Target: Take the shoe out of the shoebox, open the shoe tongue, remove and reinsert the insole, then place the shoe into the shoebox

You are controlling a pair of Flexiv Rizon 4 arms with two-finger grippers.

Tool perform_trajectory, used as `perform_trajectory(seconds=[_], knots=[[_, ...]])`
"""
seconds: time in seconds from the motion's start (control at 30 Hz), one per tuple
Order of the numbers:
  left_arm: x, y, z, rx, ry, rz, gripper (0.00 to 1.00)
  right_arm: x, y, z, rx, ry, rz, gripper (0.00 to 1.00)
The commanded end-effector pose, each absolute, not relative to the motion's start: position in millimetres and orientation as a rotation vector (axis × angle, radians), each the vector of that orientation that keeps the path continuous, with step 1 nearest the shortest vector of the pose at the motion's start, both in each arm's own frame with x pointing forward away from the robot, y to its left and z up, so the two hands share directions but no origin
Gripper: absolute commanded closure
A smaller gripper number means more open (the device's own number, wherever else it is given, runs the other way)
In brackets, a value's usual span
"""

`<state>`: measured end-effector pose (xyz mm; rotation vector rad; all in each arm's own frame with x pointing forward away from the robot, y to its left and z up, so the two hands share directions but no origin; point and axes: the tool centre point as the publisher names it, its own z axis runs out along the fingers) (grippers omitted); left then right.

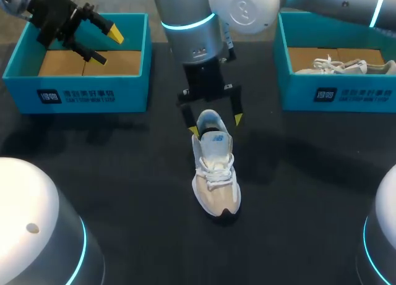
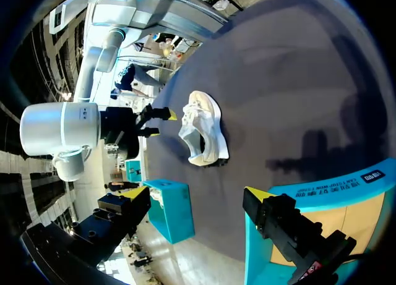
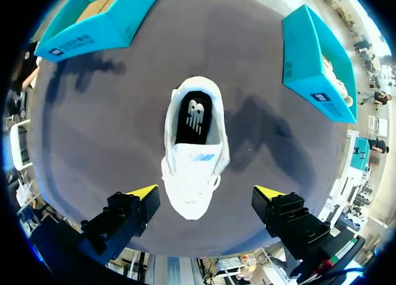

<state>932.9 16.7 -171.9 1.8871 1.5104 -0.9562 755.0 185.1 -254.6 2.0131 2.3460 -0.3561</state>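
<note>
The silver right arm (image 1: 185, 41), ringed by a glowing cyan band (image 1: 189, 22), reaches from the far right to the scene's middle, wrist pointing straight down. Its black two-fingered right gripper (image 1: 216, 125) hangs with yellow tips (image 1: 238, 119) spread wide. The black left gripper (image 1: 106, 46) sits far left, angled down toward the right, fingers parted.
</note>
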Motion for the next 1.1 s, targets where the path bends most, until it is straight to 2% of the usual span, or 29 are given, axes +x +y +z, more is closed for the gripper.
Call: perform_trajectory(seconds=[0.03,0.53,0.57,0.6,0.73,1.1], knots=[[933,17,-171,1.891,1.51,-0.955,0.0,746,181,-247,2.007,2.322,-0.286,0.0],[933,17,-171,1.891,1.51,-0.955,0.0,731,189,-244,1.907,2.226,-0.049,0.0],[933,17,-171,1.891,1.51,-0.955,0.0,730,190,-245,1.908,2.228,-0.046,0.02],[933,17,-171,1.891,1.51,-0.955,0.0,729,190,-246,1.911,2.227,-0.044,0.19],[933,17,-171,1.891,1.51,-0.955,0.0,729,194,-253,1.93,2.225,-0.034,0.53],[933,17,-171,1.891,1.51,-0.955,0.0,731,195,-271,1.985,2.194,0.025,0.6]])
